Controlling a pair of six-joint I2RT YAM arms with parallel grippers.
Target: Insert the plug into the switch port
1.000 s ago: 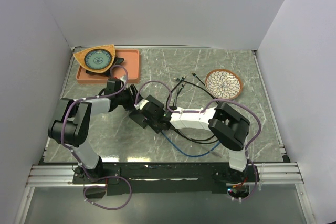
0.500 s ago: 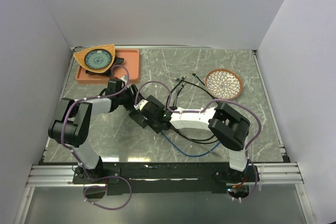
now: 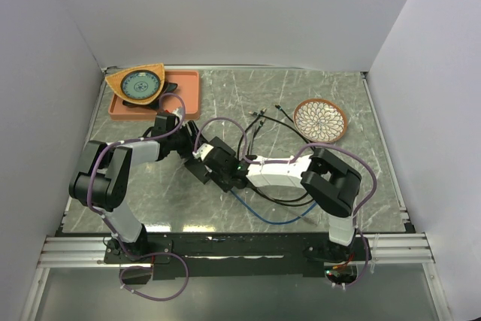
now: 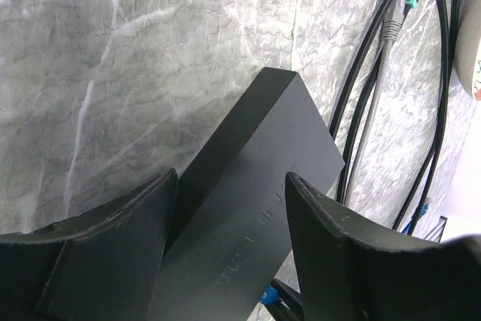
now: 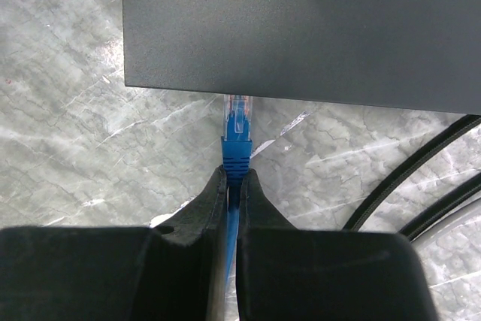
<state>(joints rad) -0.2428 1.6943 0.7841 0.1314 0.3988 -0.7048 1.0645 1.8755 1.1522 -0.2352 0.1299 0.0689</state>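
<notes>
The switch box [image 3: 213, 159] is flat and matte black and lies at an angle on the marble table. My left gripper [image 4: 231, 177] straddles one end of the box [image 4: 255, 186], a finger against each side, holding it. My right gripper [image 5: 236, 174] is shut on the blue plug [image 5: 238, 122] just behind its boot. The plug's clear tip meets the near long edge of the box [image 5: 301, 28]. The switch port is hidden under that edge. In the top view the right gripper [image 3: 234, 173] sits at the box's lower right and the left gripper [image 3: 186, 140] at its upper left.
An orange tray [image 3: 188, 95] with a patterned dish [image 3: 137, 84] stands at the back left. A flower-patterned bowl [image 3: 320, 119] sits at the back right. Loose black cables [image 3: 259, 122] trail behind the box, and the blue cable [image 3: 263, 218] loops toward the near edge.
The right arm has edged a little right with the plug. The box and the left gripper have hardly moved.
</notes>
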